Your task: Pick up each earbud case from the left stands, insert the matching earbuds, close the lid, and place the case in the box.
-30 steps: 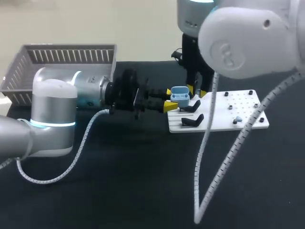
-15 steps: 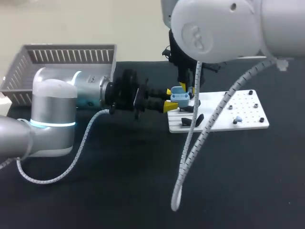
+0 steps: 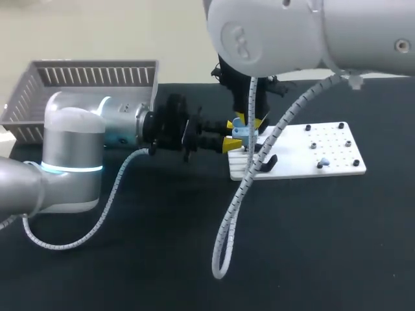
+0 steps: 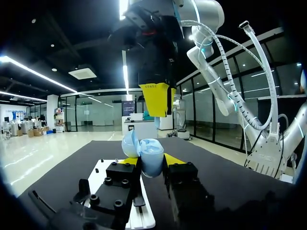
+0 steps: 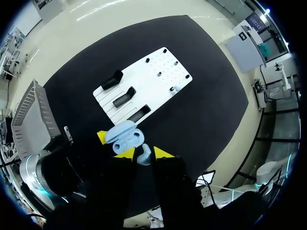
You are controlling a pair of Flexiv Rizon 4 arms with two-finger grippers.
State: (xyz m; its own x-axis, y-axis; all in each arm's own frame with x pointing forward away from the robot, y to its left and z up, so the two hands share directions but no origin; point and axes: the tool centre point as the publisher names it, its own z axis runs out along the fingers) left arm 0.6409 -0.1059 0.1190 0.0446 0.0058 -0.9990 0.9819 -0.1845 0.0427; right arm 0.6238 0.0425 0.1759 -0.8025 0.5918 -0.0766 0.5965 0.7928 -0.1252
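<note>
Left gripper (image 4: 149,161), reaching in level above the worktop (image 3: 162,246), is clamped on the pale blue earbud case (image 4: 151,154), whose lid stands open, near the stand end of the white board (image 3: 334,146). Right gripper (image 5: 144,153) hangs directly over the case, its yellow tips closed on a pale blue earbud (image 5: 145,151). In the head view the right arm (image 3: 305,32) and its cable hide part of the case and part of the board. Whether the case already holds an earbud cannot be made out. Grey basket (image 3: 29,97) is partly hidden behind the left arm (image 3: 71,155).
</note>
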